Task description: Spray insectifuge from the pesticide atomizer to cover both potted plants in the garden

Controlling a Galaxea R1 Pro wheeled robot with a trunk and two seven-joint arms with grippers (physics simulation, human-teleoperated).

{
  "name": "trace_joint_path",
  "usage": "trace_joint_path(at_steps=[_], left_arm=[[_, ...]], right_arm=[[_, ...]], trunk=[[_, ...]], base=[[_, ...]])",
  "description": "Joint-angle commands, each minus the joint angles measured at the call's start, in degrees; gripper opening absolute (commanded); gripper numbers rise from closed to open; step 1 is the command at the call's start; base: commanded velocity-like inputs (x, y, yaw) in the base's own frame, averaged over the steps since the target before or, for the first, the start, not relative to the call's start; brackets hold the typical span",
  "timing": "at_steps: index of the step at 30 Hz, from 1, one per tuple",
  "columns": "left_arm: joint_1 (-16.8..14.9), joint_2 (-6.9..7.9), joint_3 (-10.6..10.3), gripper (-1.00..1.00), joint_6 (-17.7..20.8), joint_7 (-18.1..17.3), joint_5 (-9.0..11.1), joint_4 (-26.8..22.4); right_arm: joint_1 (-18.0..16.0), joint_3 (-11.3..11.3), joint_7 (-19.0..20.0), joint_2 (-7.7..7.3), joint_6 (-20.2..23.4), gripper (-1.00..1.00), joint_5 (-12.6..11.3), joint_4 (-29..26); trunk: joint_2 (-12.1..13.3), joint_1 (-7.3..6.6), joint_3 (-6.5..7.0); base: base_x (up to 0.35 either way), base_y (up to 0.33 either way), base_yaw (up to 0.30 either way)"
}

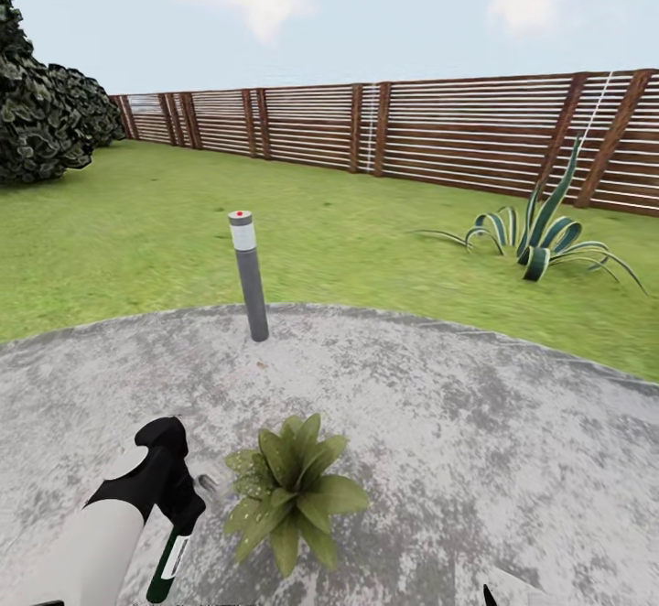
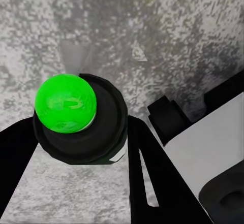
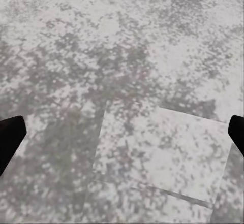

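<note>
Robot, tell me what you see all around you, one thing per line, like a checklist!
Surface: grey mottled stone patio, with green lawn beyond it.
Job's things: pesticide atomizer held in the left claw, its top glowing green in the left wrist view; a broad-leaved potted plant right beside it.
Clutter: a grey post light at the patio edge.
Claws: left shut on the atomizer; right claw open over a paler square slab.
Cables: nothing seen.
Surroundings: brown slatted fence, dark bushes, a spiky striped plant in the grass.
</note>
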Motion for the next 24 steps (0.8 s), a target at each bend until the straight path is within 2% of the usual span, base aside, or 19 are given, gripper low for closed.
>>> trace_joint_path(at_steps=[1,6,10,14,20,24], left_arm=[[0.0,-0.07,0.1,-1.0,0.6,-0.6,-0.5,0.1],[0.3,-0.37,0.1,-1.0,0.6,-0.6,-0.4,0.5],[0.3,-0.33,0.1,-1.0,0.7,-0.6,-0.4,0.5],[0.3,-0.32,0.1,-1.0,0.7,-0.6,-0.4,0.5],[0.2,-0.4,0.1,-1.0,0.6,-0.6,-0.4,0.5],[0.1,-0.27,0.1,-1.0,0.7,-0.6,-0.4,0.5]], right_arm=[[-0.1,-0.5,0.4,0.06,-0.2,1.0,0.3,-0.1],[-0.1,-0.5,0.5,0.06,-0.2,1.0,0.3,-0.1],[-0.1,-0.5,0.4,0.06,-0.2,1.0,0.3,-0.1],[-0.1,-0.5,0.4,0.06,-0.2,1.0,0.3,-0.1],[-0.1,-0.5,0.4,0.06,-0.2,1.0,0.3,-0.1],[-0.1,-0.5,0.4,0.06,-0.2,1.0,0.3,-0.1]], trunk=[[0.0,-0.01,0.0],[0.0,-0.01,0.16],[0.0,-0.01,0.17],[0.0,-0.01,0.17],[0.0,-0.01,0.17],[0.0,-0.01,0.17]], base=[[0.0,0.0,0.235],[0.026,-0.024,0.168],[0.144,-0.207,0.023],[0.076,-0.231,0.205],[-0.192,-0.207,0.274],[-0.04,-0.232,0.193]])
